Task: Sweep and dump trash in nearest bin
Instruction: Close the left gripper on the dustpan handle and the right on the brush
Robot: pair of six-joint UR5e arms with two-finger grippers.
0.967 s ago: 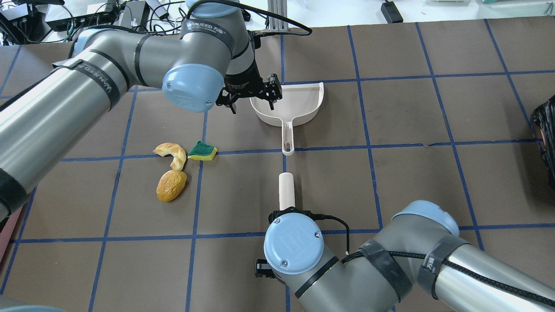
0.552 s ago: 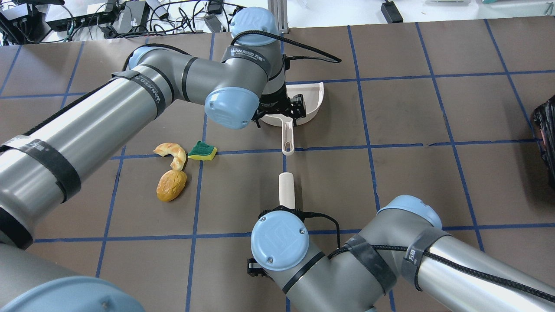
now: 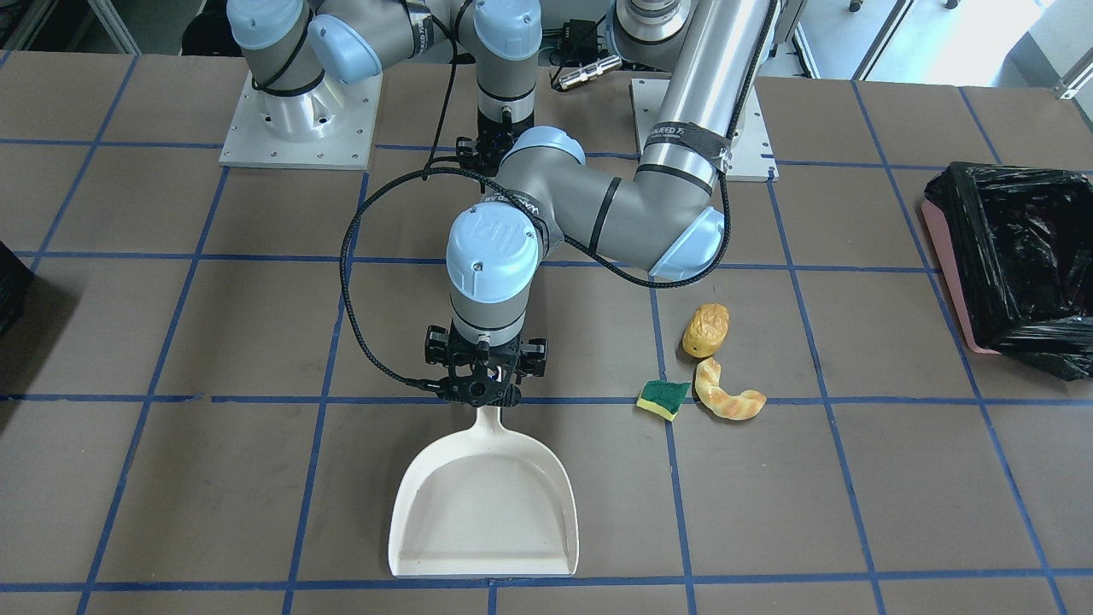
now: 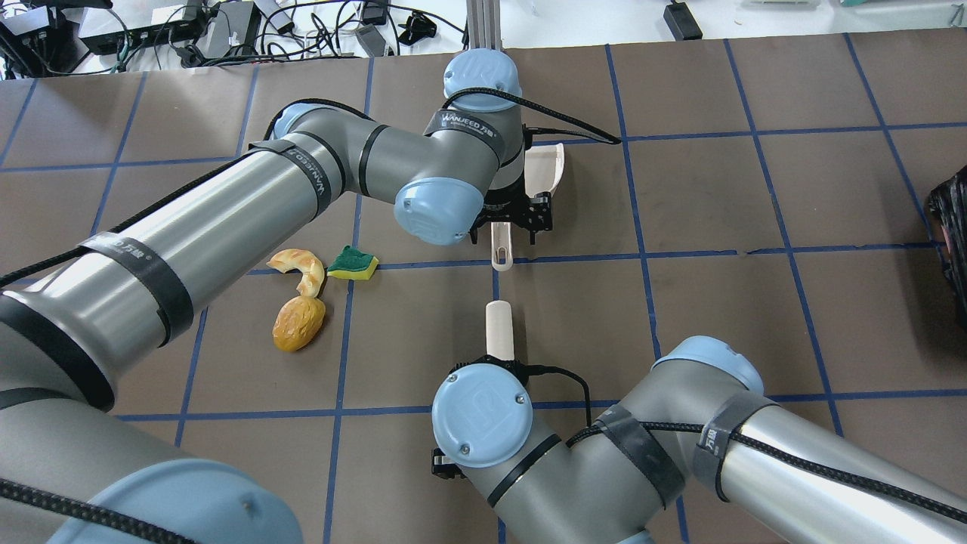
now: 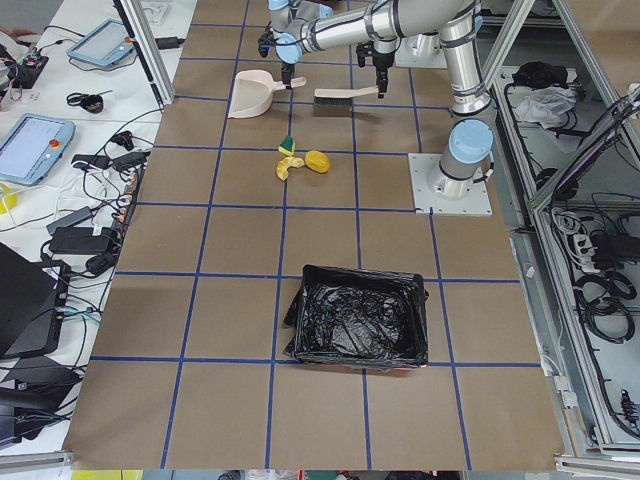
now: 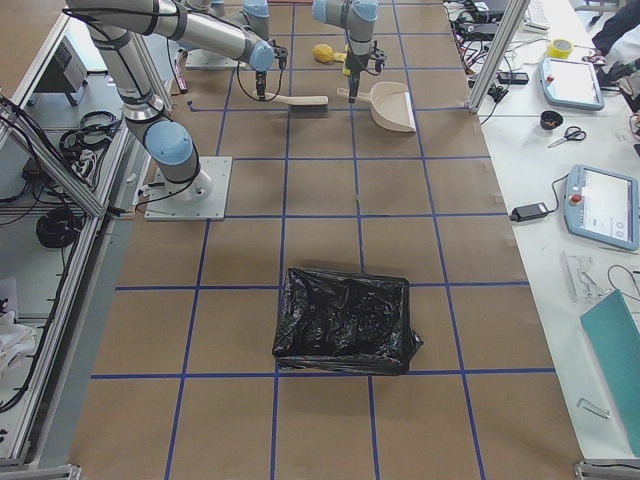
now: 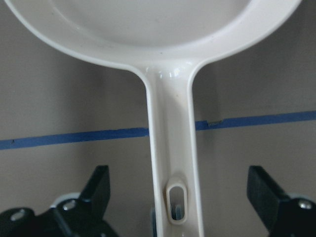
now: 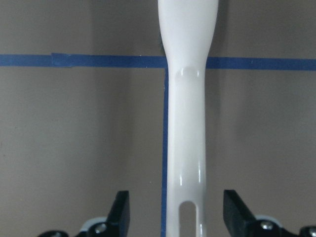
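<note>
The white dustpan (image 3: 482, 512) lies flat. My left gripper (image 7: 177, 197) is open, with its fingers (image 7: 96, 185) on either side of the pan's handle (image 4: 500, 245) and apart from it. My right gripper (image 8: 177, 212) is open around the white brush handle (image 4: 498, 329) without touching it. The potato piece (image 4: 298, 323), croissant piece (image 4: 300, 268) and green-and-yellow sponge (image 4: 352, 263) lie together to the left of both. The pink bin with a black bag (image 3: 1016, 256) stands beyond the trash on my left side.
A second bin with a black bag (image 4: 950, 242) stands at the table's right edge. Blue tape lines grid the brown table (image 4: 718, 196). Cables and boxes (image 4: 151, 30) lie past the far edge.
My left arm has swung from over the pan's left part toward me and now has its gripper over the dustpan handle. My right arm has shifted slightly left over the brush.
</note>
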